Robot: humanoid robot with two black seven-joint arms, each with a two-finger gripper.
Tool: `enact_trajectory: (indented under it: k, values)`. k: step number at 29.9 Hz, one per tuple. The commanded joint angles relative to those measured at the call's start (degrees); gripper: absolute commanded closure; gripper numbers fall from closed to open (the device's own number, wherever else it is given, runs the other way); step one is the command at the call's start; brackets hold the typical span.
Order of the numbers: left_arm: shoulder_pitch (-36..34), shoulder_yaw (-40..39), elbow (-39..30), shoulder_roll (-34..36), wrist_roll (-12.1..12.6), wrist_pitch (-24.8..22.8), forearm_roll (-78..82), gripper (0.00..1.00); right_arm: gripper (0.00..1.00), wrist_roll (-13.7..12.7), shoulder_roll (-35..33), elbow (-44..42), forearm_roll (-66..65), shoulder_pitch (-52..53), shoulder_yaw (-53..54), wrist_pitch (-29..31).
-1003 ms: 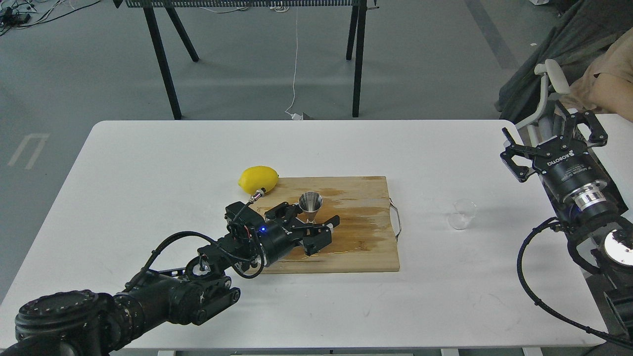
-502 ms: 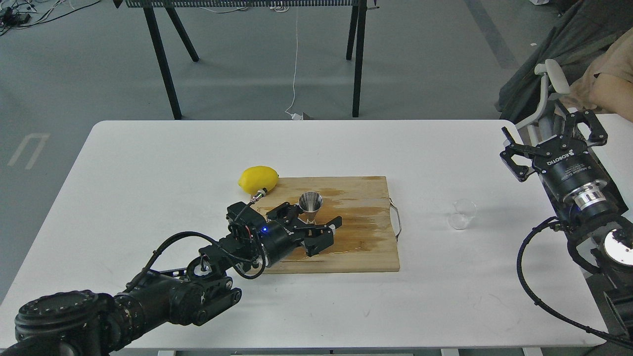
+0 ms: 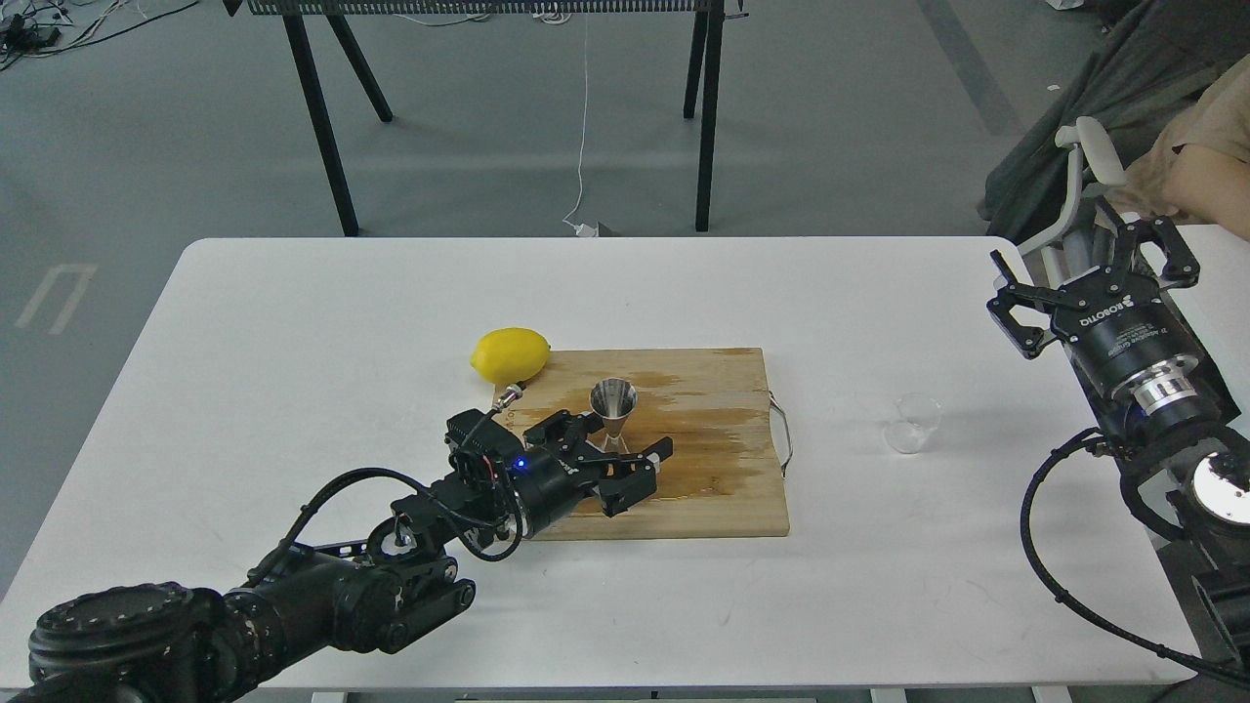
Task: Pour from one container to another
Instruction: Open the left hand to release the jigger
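The steel hourglass jigger (image 3: pixel 613 410) stands upright on the wooden cutting board (image 3: pixel 703 488), near its middle. My left gripper (image 3: pixel 630 439) lies low over the board and is open, one finger on each side of the jigger's lower cone, not visibly touching it. The small clear cup (image 3: pixel 912 424) stands on the white table to the right of the board, apart from both grippers. My right gripper (image 3: pixel 1094 264) hangs open above the table's right edge, well behind and right of the cup, holding nothing.
A yellow lemon (image 3: pixel 510 354) rests on the white table (image 3: pixel 293 371) at the board's far left corner. The board has a metal handle (image 3: pixel 781 434) on its right side. A person's arm (image 3: pixel 1196 181) shows at the far right, beyond the table.
My left gripper has drawn slightly back toward me and to the left along the board, its fingers still around the jigger's base. The right arm, cup and jigger have not moved.
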Motion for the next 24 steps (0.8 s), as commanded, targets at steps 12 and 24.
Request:
enact_trajectory:
  k: [12,24]
  values:
    - [0.5,-0.4,0.0,2.5,0.0,0.0,-0.2,0.05,0.01,0.1,0.0,0.0,0.0,0.0,0.0,0.0]
    - [2.2,-0.5,-3.5,6.9,0.0,0.0,-0.2,0.05,0.01,0.0,0.0,0.1,0.0,-0.1,-0.1,0.0]
